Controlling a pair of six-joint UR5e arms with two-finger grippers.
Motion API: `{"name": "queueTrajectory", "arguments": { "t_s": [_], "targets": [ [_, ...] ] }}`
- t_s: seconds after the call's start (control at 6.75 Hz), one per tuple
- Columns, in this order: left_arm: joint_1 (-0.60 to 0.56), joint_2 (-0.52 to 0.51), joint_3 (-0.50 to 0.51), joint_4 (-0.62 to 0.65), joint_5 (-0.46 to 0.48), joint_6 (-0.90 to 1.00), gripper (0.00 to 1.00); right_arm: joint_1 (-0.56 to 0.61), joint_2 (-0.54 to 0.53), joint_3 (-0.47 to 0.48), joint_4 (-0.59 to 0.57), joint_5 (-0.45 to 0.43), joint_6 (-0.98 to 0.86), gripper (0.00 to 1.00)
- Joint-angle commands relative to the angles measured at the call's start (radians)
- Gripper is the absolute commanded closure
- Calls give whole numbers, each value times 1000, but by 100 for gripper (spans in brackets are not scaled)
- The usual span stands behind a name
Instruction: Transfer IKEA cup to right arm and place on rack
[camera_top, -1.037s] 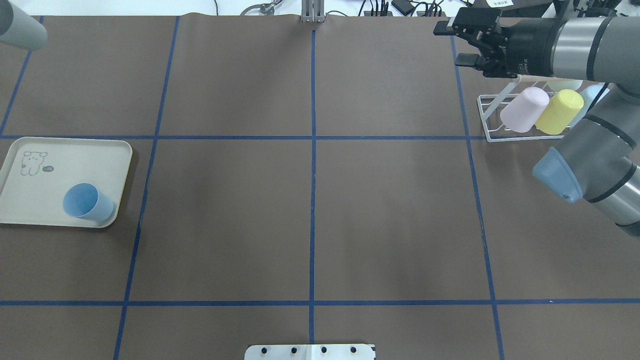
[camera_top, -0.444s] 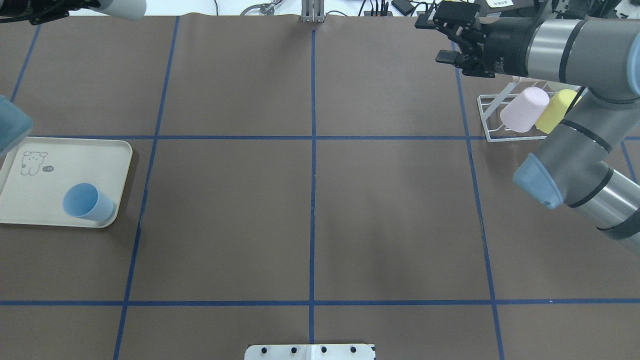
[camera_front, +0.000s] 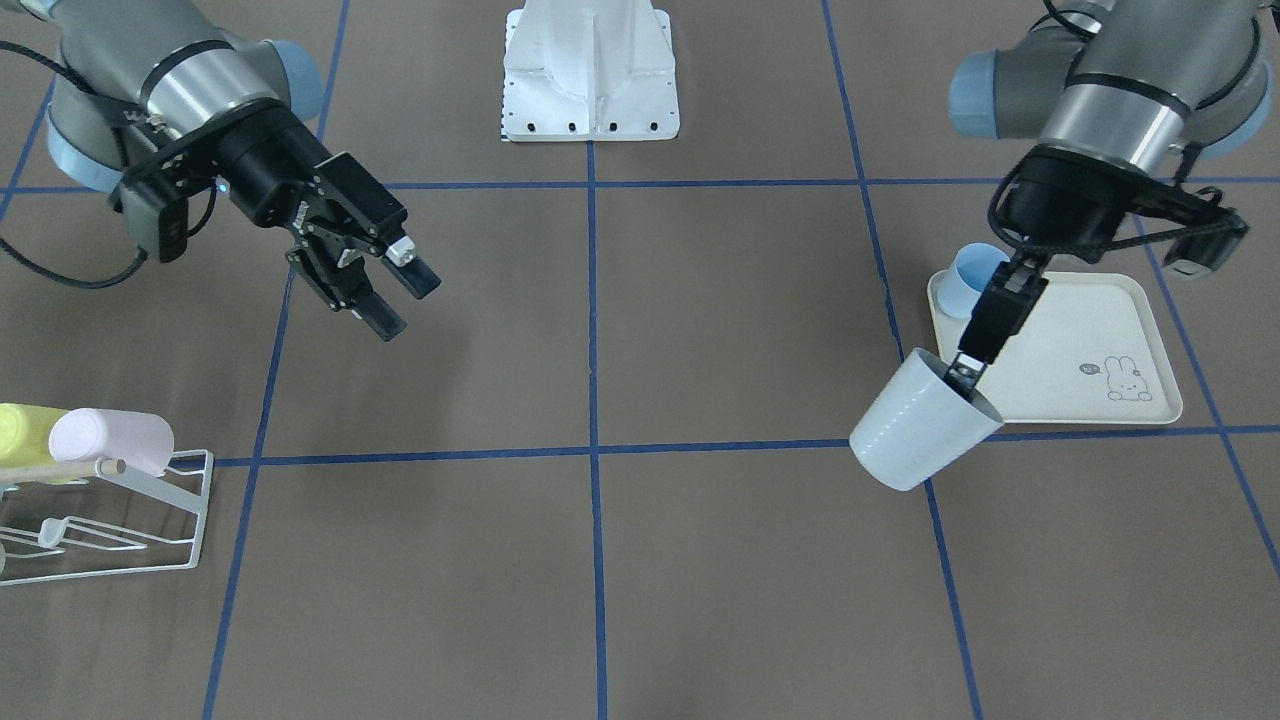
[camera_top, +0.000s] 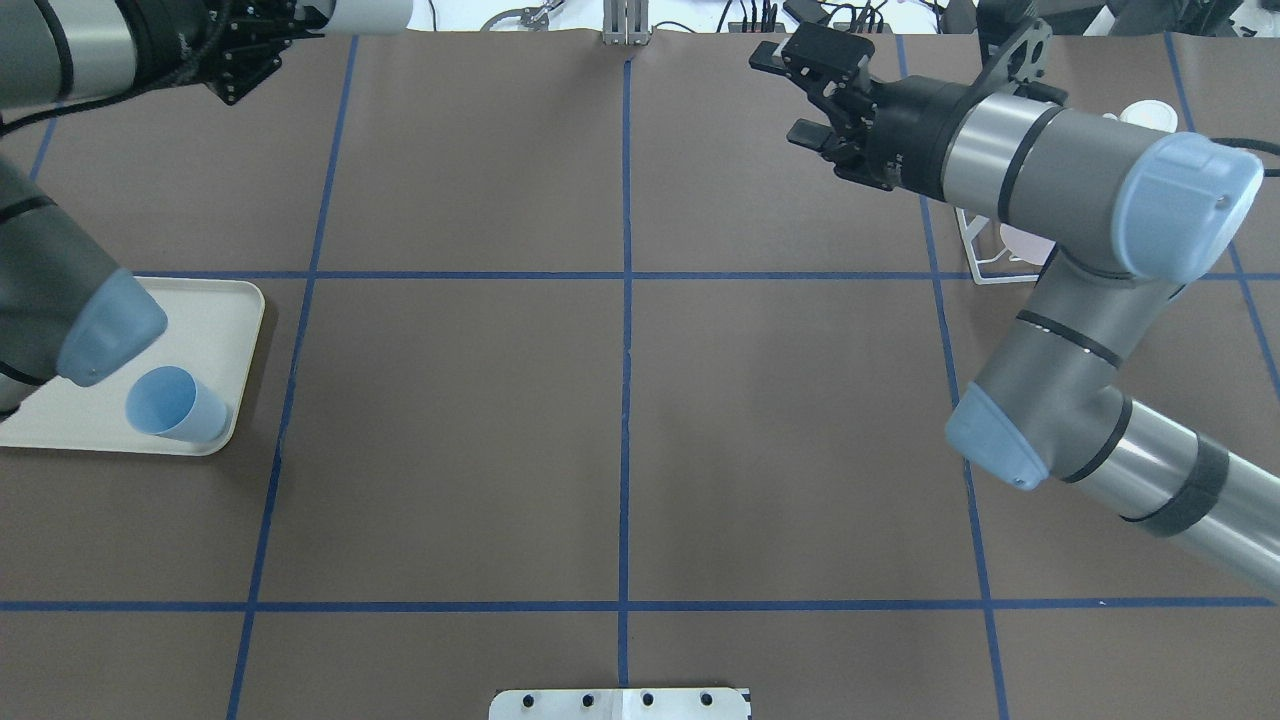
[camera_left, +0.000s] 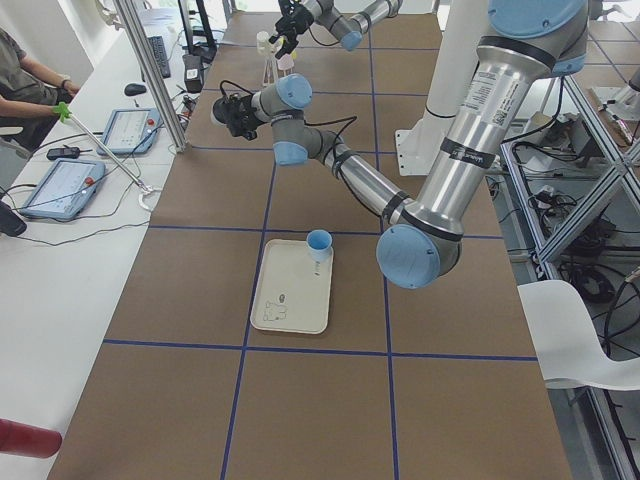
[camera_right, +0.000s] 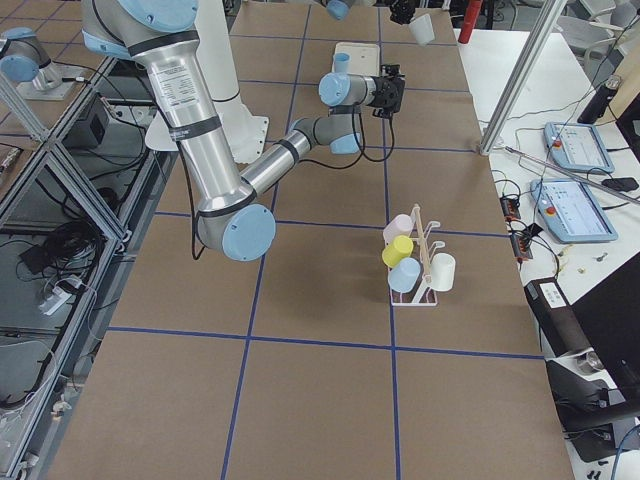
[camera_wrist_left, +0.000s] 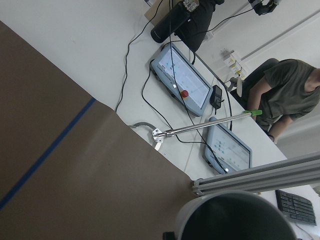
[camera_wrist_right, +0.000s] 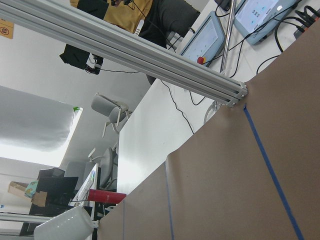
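The left arm's black two-finger pincer (camera_front: 965, 372) is clamped on the rim of a pale white plastic cup (camera_front: 922, 425), with one finger reaching down inside the mouth. The cup hangs tilted in the air above the brown paper-covered desk (camera_front: 700, 560), its mouth slanting up toward the arm and its base pointing down and away. In the front-facing view it appears just beside the near corner of a cream rectangular tray with a rabbit print (camera_front: 1060, 390); in the overhead view it sits at the far left edge of the desk. A small light blue plastic cup (camera_front: 970, 278) stands on the tray at one corner, untouched. The right arm's black pincer (camera_front: 405, 305) hovers over the other half of the desk with its fingers spread apart and nothing between them, aimed across toward the held cup but well apart from it. The right wrist camera catches the white cup small in its lower left corner. The white wire rack with a light wooden rod (camera_right: 425, 262) stands on the desk on the right arm's side. It carries a pale pink cup (camera_front: 110, 440) and a yellow cup (camera_front: 20, 425) lying slanted on its prongs. The right-side view also shows a light blue cup next to those and a white cup on the far side of the rod.
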Motion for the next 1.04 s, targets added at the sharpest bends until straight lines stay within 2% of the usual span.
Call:
{"name": "queueTrajectory", "arguments": {
  "t_s": [0.0, 0.15, 0.3, 0.59, 0.89],
  "targets": [
    [86, -14, 40, -214, 97, -262, 100, -105, 74, -2, 1, -133, 75, 0],
    [92, -29, 86, -331, 108, -383, 100, -165, 111, -2, 1, -214, 80, 0],
    [113, -37, 125, -420, 171, -472, 100, -205, 151, -8, 21, -270, 84, 0],
    [199, -52, 140, -533, 283, -550, 100, -223, 157, -22, 98, -293, 84, 0],
    [276, -110, 140, -568, 327, -584, 100, -222, 157, -24, 98, -299, 84, 0]
  ]
}}
